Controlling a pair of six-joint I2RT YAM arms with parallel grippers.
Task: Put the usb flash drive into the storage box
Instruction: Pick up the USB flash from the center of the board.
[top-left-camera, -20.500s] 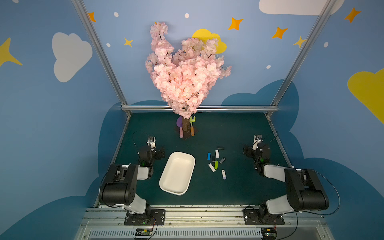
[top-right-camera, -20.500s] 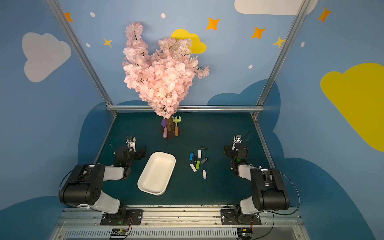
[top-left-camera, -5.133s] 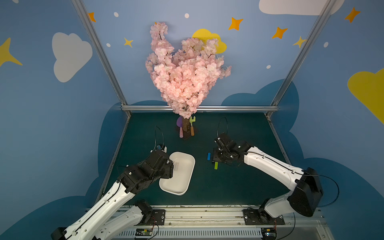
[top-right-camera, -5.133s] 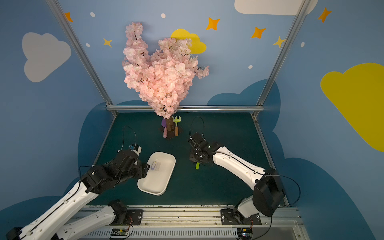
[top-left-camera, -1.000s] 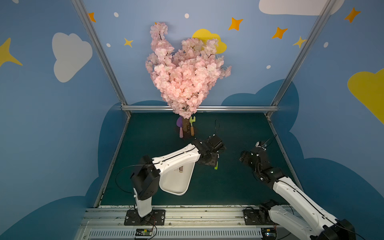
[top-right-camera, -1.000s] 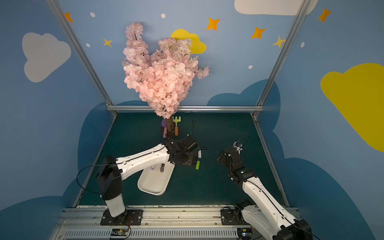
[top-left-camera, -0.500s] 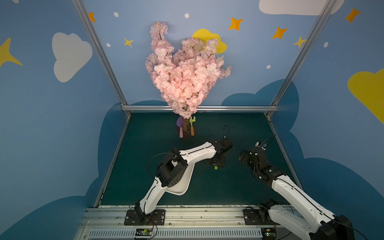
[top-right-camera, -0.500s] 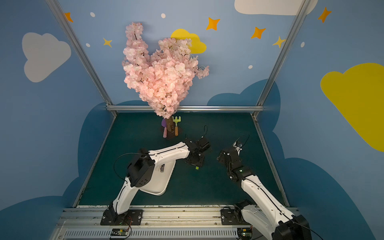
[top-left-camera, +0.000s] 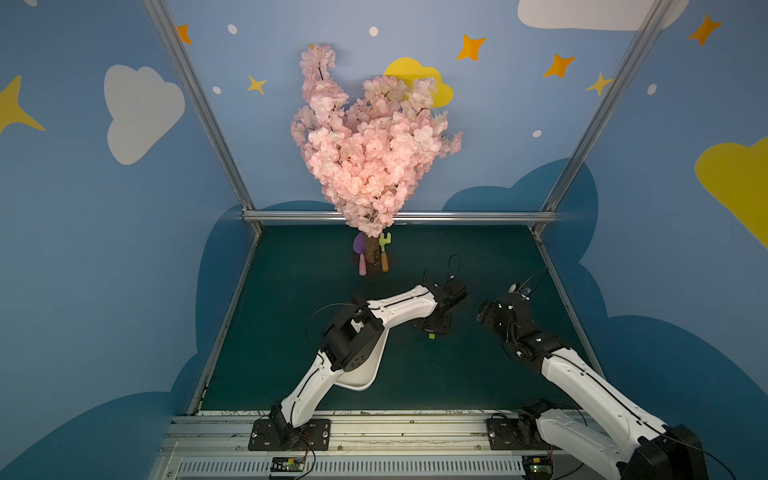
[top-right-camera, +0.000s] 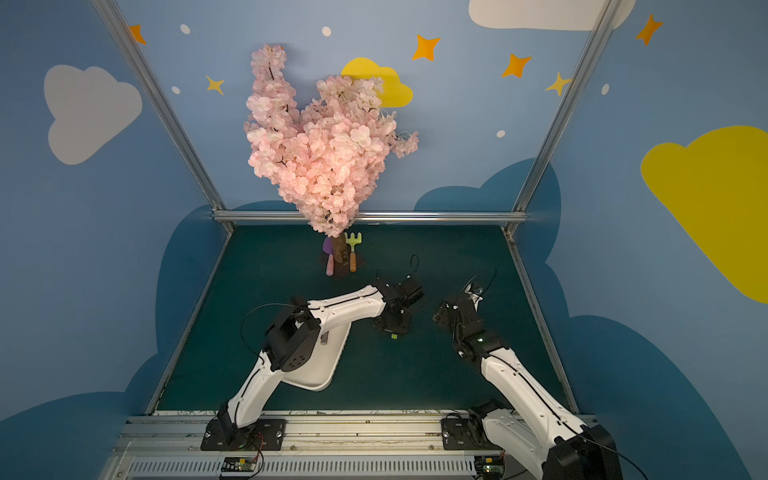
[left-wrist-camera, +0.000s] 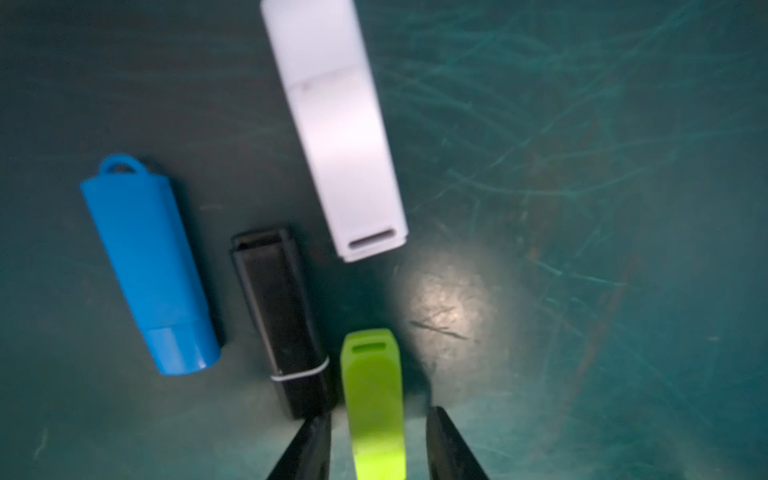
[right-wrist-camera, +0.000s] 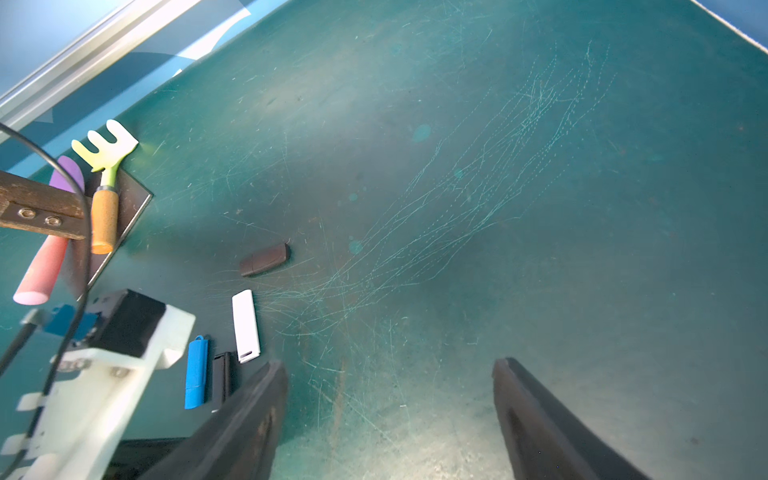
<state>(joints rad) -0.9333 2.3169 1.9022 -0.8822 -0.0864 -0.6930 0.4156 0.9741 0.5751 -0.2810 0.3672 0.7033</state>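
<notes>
left claw (left-wrist-camera: 378, 413) straddles green drive (left-wrist-camera: 372, 374) on scratched teal mat (left-wrist-camera: 582, 208).

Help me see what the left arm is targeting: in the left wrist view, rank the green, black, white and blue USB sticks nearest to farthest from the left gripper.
1. green stick: between the jaws of the left gripper, not yet clamped.
2. black stick: right beside the green one.
3. white stick and blue stick: too close to call; white lies ahead of the jaws, blue beyond the black.
</notes>
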